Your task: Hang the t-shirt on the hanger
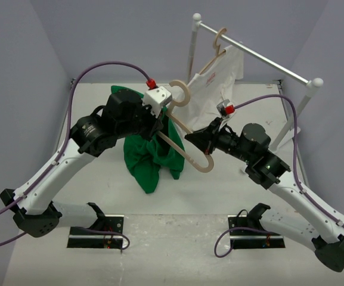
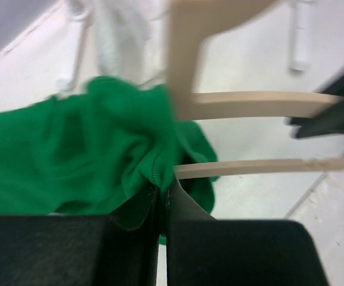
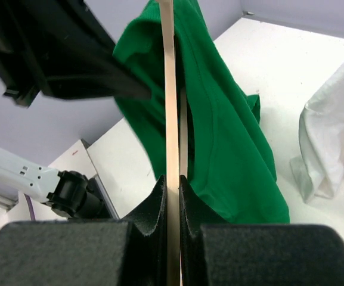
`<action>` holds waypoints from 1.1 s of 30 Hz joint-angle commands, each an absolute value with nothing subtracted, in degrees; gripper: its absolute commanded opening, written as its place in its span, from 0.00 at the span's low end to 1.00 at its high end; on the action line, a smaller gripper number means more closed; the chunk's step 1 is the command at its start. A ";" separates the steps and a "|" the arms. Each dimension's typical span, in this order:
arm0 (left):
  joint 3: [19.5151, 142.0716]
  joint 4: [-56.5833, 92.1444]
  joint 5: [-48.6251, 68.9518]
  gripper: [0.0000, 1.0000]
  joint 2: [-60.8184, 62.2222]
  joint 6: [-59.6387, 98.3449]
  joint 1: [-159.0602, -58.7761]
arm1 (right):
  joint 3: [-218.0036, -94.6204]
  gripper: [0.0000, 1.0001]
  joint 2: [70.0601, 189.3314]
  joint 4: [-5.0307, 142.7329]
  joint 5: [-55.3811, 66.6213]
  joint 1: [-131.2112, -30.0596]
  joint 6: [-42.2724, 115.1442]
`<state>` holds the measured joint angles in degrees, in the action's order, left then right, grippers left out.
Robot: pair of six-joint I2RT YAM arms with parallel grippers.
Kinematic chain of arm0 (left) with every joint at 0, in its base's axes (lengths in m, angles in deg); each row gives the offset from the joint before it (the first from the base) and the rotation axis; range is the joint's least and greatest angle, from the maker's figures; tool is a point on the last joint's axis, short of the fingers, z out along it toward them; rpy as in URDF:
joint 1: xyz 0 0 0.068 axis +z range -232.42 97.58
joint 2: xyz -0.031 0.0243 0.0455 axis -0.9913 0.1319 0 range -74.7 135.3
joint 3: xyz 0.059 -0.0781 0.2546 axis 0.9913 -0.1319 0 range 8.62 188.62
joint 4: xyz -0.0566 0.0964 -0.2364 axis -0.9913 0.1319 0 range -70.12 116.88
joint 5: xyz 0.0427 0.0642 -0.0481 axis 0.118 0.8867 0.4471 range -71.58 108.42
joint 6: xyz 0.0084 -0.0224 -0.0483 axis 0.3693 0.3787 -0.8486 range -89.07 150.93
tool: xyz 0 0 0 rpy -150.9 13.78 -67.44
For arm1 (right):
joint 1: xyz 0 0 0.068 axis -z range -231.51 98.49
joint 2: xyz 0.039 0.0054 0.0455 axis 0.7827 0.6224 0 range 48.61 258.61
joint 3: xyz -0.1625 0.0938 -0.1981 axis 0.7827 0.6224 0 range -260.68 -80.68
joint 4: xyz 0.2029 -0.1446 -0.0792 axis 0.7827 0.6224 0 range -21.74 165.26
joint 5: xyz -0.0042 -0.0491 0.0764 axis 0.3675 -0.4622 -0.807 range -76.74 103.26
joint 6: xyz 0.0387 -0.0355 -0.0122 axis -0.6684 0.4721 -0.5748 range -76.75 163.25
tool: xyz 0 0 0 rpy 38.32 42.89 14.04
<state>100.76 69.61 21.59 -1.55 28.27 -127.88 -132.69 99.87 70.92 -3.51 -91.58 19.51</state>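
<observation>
From my station the flat white bench (image 1: pixel 219 196) fills the top view. A white tubular clothes rail (image 1: pixel 261 56) stands at its far right corner. A white fabric garment with small red print (image 1: pixel 216 83) hangs from it on a second wooden hanger (image 1: pixel 218 42).

Over the middle of the bench, a little toward the left edge, the soft emerald-green fabric t-shirt (image 1: pixel 151 158) hangs bunched in the air. I cannot tell whether its lower end touches the bench. The pale wooden hanger with curved arms (image 1: pixel 189 154) is held up beside it, tilted, with its hook toward the far edge. One arm runs into the green folds.

The left claw (image 2: pixel 163 190) is clenched on a fold of the t-shirt (image 2: pixel 70 149). Fabric is pinched between its fingers just below the hanger's (image 2: pixel 249 104) lower bar. From above, that left claw (image 1: pixel 160 122) sits at the top of the cloth.

The right claw (image 3: pixel 172 185) is closed tight on the hanger (image 3: pixel 170 119), its fingers pressing both faces of the wood. The t-shirt (image 3: pixel 231 149) drapes just behind that bar. In the top view the right claw (image 1: pixel 197 138) grips the arm nearest the right edge.
</observation>
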 commanded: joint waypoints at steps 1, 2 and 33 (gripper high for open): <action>101.51 64.83 2.00 0.07 -3.09 31.78 -128.17 | -134.40 0.00 102.42 61.82 -5.39 -91.50 22.00; 101.66 64.68 0.93 0.10 -2.97 32.53 -128.21 | -134.58 0.00 103.04 61.52 -5.39 -91.48 22.25; 99.25 72.94 -18.34 0.69 -6.39 65.99 -127.07 | -126.06 0.00 89.95 73.59 -57.94 -66.42 58.00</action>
